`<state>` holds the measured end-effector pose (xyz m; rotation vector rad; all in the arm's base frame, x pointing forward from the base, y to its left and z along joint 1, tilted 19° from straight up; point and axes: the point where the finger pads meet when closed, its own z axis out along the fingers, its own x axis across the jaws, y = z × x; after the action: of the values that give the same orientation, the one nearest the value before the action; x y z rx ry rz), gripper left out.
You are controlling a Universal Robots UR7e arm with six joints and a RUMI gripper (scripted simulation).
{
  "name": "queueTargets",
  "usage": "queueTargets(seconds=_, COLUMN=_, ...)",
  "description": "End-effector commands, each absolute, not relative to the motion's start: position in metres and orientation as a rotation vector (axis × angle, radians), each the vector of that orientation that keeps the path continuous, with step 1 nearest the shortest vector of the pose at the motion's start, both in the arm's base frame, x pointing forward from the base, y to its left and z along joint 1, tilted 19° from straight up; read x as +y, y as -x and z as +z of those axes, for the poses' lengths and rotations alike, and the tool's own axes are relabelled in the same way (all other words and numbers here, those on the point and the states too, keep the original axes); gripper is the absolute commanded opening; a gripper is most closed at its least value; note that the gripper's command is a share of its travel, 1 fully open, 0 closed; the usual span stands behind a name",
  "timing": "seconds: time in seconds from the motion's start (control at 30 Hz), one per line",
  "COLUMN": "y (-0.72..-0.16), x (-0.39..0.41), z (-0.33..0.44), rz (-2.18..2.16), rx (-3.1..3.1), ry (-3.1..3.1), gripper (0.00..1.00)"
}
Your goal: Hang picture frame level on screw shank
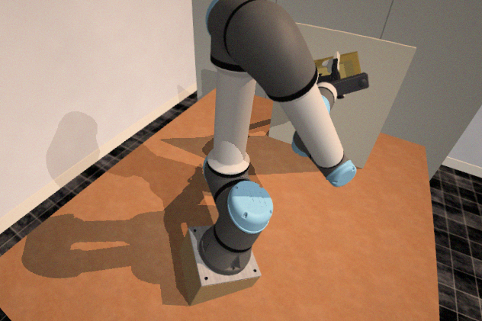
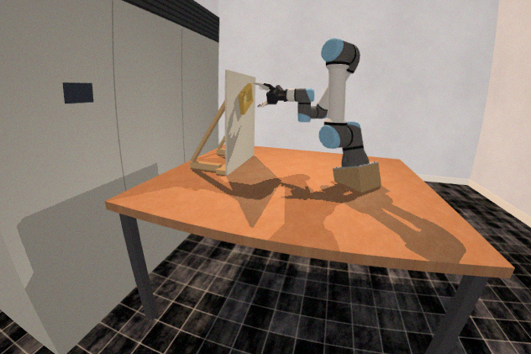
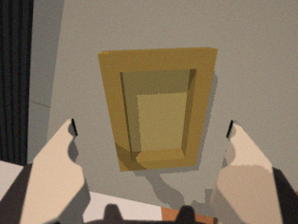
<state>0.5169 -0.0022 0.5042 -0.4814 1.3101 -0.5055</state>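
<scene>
The picture frame [image 1: 352, 61] [image 2: 245, 98] [image 3: 110, 102] was up on the board at the tabletop's far edge, looking tilted; its seating was hidden. The empty jaws [image 1: 338, 66] [image 2: 258, 94] stood wide before it. Levelling and withdrawal likely remained.

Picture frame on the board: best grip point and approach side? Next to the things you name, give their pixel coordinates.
Grip the picture frame [image 1: 349, 69] [image 2: 245, 101] [image 3: 110, 114] by its two long side rails, coming straight in from the front. Its back faces the upright board [image 1: 389, 72] [image 2: 233, 127] [image 3: 256, 38], while both outer edges look free. The open gripper [image 1: 338, 61] [image 2: 260, 94] [image 3: 151, 121] already straddles its width in the wrist view, so closing around mid-height should suit.
</scene>
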Motion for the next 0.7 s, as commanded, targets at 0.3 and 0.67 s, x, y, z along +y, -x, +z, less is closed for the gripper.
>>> queueTargets(seconds=0.3, y=-0.481, x=0.044, z=0.506, rz=-0.498, rx=1.217, ry=0.515, gripper=1.00)
queueTargets(seconds=0.67, y=-0.479, x=0.044, z=0.507, rz=-0.502, rx=1.213, ry=0.514, gripper=1.00)
